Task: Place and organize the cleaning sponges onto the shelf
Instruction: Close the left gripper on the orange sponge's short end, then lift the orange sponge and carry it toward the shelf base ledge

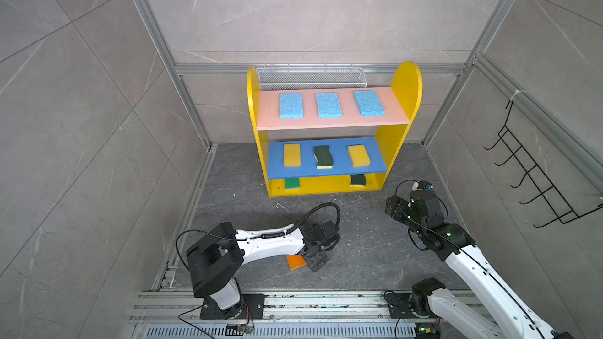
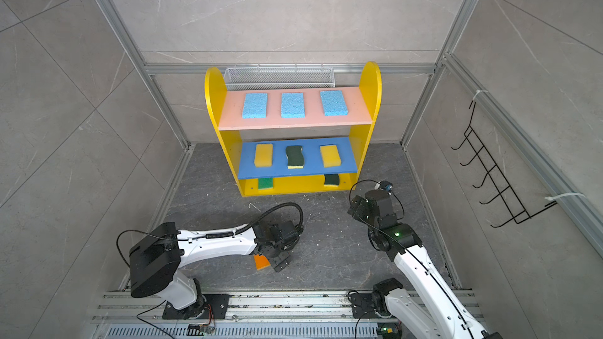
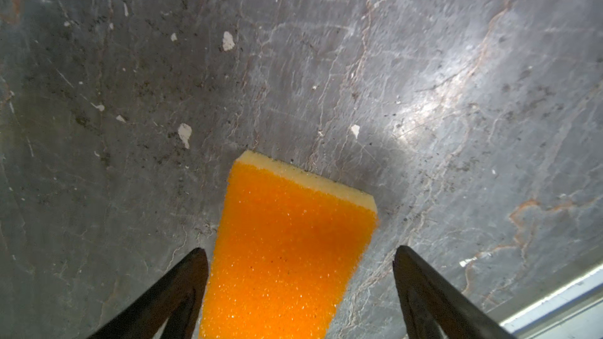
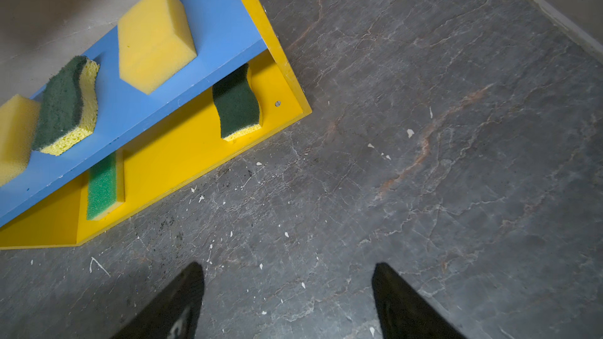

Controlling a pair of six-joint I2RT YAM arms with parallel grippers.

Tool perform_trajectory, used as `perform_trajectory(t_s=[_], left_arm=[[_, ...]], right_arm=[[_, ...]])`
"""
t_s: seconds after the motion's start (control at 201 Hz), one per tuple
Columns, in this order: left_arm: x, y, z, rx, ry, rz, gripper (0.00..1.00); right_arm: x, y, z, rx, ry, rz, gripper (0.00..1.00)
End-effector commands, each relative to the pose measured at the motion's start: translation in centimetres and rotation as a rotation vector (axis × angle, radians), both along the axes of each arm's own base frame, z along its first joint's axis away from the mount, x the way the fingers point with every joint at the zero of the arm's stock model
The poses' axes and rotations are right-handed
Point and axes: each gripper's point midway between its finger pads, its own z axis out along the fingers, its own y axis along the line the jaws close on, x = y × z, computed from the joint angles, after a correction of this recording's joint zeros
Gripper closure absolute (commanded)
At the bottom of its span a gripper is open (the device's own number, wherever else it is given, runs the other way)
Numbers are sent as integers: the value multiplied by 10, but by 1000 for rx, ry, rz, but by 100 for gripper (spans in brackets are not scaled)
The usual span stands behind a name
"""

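— Where is the orange sponge (image 3: 293, 210)?
— Flat on the counter (image 1: 365, 256), well in front of the shelf (image 1: 406, 92), before its left half. The left tool (image 3: 299, 247) straddles it, spread wide, gripping nothing; one finger may brush its edge, hard to say.
— The rest?
— On the shelf: three light blue sponges (image 1: 329, 105) on the pink board (image 1: 332, 123), two yellow sponges (image 1: 291, 155) flanking a wavy sponge (image 1: 323, 156) on the blue board (image 1: 326, 171), and a bright green sponge (image 1: 291, 184) and a second wavy sponge (image 1: 358, 180) on the base (image 1: 326, 189).
— The right tool (image 4: 287, 264)?
— Wide open, empty, near the shelf's right front corner.
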Motion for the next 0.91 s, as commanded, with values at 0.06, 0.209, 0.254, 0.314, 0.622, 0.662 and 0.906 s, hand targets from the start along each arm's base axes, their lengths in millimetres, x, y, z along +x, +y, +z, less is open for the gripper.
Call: perform_trajectory(t_s=[0.06, 0.209, 0.254, 0.314, 0.622, 0.662, 0.906], left_arm=[[7, 6, -2, 45, 35, -35, 8], [15, 13, -11, 67, 55, -30, 8], [17, 15, -13, 71, 61, -37, 9], [18, 17, -15, 72, 68, -48, 9], [35, -6, -8, -52, 112, 26, 30], [37, -12, -8, -74, 112, 37, 30], [82, -56, 7, -150, 24, 230, 33]], right_arm=[[-5, 0, 0, 1, 0, 27, 16], [-5, 0, 0, 10, 5, 36, 16], [-6, 0, -1, 17, 7, 39, 16], [-6, 1, -3, 23, 12, 43, 16], [-8, 0, -7, 46, 24, 44, 16], [-9, -1, -6, 44, 23, 43, 16], [-12, -5, 0, 29, 22, 39, 16]])
